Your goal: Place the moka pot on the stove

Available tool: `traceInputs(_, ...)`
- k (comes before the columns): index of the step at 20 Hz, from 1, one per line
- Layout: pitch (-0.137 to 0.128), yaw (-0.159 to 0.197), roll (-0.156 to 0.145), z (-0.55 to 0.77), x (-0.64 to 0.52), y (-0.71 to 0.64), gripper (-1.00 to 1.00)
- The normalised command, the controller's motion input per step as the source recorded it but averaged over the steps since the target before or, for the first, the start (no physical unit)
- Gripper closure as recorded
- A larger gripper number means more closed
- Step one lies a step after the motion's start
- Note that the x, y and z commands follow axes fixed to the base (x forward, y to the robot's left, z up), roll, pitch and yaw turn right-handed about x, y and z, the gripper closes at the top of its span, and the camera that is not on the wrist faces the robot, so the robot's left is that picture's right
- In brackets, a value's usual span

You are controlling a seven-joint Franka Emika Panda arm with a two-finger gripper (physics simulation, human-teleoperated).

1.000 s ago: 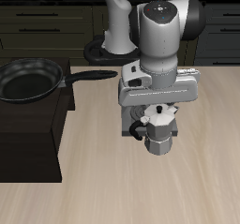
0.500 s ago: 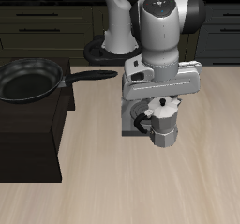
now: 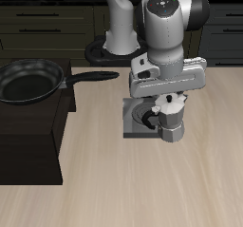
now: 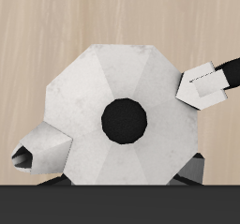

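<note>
The flat grey stove (image 3: pixel 135 117) lay on the pale wood-grain table (image 3: pixel 123 188), partly hidden behind the moka pot, and the carry step looked to be underway. The faceted silver moka pot (image 3: pixel 171 122) hung clamped in the gripper (image 3: pixel 169 104), over the stove's edge. Next, I judged, it needed centring above the dark coil, then lowering.

stove (image 3: pixel 135 122): partly hidden by moka pot | pincer (image 3: pixel 169 104): fingertips unseen
</note>
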Motion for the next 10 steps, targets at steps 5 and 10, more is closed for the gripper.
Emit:
traceInputs(5, 0.012, -0.029, -0.002, -0.03, -0.22, -0.04, 1.0)
traceInputs(10, 0.0, -0.008, 0.018, -0.03, -0.29, 0.02, 1.0)
